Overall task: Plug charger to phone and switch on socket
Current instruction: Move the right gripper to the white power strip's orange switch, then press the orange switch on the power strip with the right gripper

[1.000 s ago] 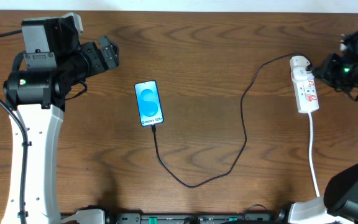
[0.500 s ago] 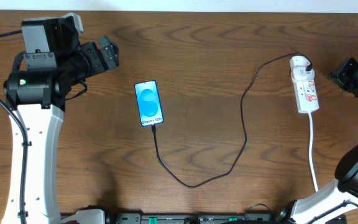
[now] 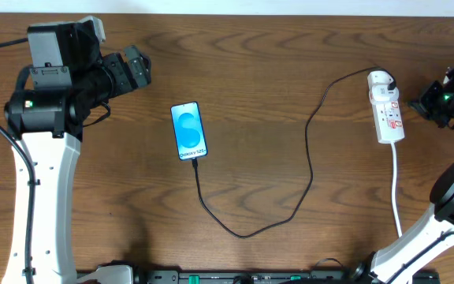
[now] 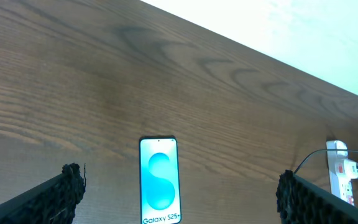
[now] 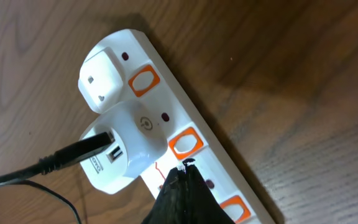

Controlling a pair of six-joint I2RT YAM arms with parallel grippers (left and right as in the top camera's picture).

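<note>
Item: charging set-up on a wooden desk [image 3: 290, 47], task partly complete. Phone [image 3: 188, 131]: lies flat near the desk's middle, screen lit blue, untouched by either arm. Charger [image 3: 310, 170]: its black cable runs from the phone's lower edge, loops toward the near side of the desk and rises to the socket; the small plug meets the phone's port, so the plugging step is judged done. Socket [image 3: 387, 110]: white strip at the right side of the desk, cord trailing toward the near edge. The cable's far end sits in a white adapter [image 5: 126, 146] on the strip, next to a second white plug [image 5: 104, 74]. Orange switches [image 5: 183, 144] line the strip; whether the adapter's switch is on cannot be read, so the switching step is judged outstanding or unconfirmed. Right fingers [image 5: 180, 183]: pressed together, holding nothing, tip just short of the middle switch in the wrist view; contact with the strip cannot be told. Left fingers [image 3: 139, 67]: spread wide, empty, well apart from the phone, facing it.
</note>
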